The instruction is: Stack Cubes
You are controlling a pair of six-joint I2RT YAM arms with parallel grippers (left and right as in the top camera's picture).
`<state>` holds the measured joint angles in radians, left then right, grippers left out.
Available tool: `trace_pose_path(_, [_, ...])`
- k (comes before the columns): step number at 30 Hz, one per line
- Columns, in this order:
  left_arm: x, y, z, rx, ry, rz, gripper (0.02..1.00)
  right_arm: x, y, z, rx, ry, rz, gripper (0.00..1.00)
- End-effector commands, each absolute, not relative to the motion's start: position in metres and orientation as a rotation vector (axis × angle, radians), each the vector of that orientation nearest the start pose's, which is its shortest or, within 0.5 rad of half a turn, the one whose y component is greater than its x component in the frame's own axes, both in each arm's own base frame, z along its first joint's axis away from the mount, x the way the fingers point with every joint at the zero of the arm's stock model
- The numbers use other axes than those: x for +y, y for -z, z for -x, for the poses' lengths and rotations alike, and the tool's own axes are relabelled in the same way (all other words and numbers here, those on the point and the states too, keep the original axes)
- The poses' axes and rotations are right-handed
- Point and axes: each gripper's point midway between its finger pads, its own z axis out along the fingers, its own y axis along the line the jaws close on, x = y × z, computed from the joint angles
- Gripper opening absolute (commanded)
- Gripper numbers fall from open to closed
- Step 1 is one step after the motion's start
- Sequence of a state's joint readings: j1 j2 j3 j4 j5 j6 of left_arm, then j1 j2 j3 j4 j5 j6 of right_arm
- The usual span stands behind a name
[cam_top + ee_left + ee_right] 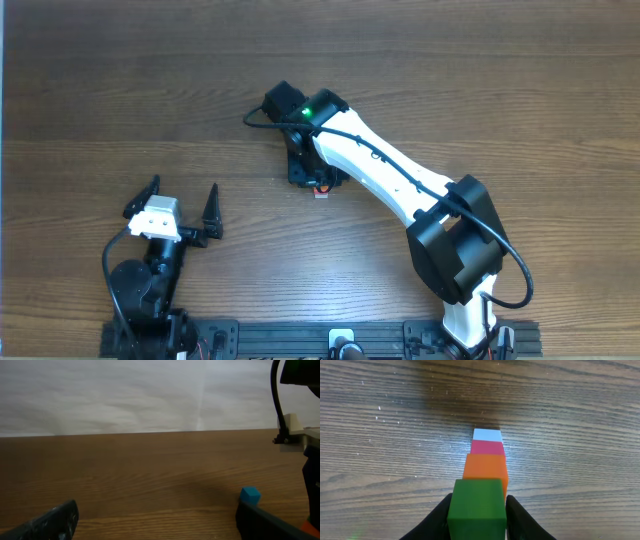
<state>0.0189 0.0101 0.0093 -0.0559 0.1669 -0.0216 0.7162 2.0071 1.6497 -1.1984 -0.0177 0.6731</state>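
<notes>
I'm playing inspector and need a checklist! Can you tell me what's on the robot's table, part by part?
Surface: brown wood-grain table.
Job's things: green cube on top of a stack, above orange cube, pink cube and pale cube; blue cube sits alone on the table.
Clutter: nothing seen.
Grippers: right gripper shut on the green cube; left gripper open, holding nothing.
Cables: black cable looping beside the right arm.
Surroundings: pale wall behind the table.
</notes>
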Motion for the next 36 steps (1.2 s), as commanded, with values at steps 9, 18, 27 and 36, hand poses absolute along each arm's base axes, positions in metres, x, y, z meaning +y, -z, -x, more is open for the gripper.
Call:
trace_pose_path(9, [-0.0244, -0.1611, -0.2444, 1.625, 0.127, -0.108, 0.998, 0.2489, -0.084, -0.2922, 3.109, -0.015, 0.072, 0.294])
trace_pose_path(18, [-0.0244, -0.161, -0.2444, 1.625, 0.127, -0.108, 1.0, 0.2463, -0.084, -0.2939, 3.106, -0.005, 0.065, 0.29])
trace_pose_path(27, [-0.0244, -0.1611, -0.2444, 1.625, 0.127, -0.108, 1.0, 0.2462, -0.084, -0.2942, 3.105, -0.004, 0.064, 0.299])
trace_pose_path(36, [-0.0244, -0.161, -0.2444, 1.625, 0.127, -0.108, 1.0, 0.2466, -0.084, -0.2946, 3.103, -0.007, 0.063, 0.406])
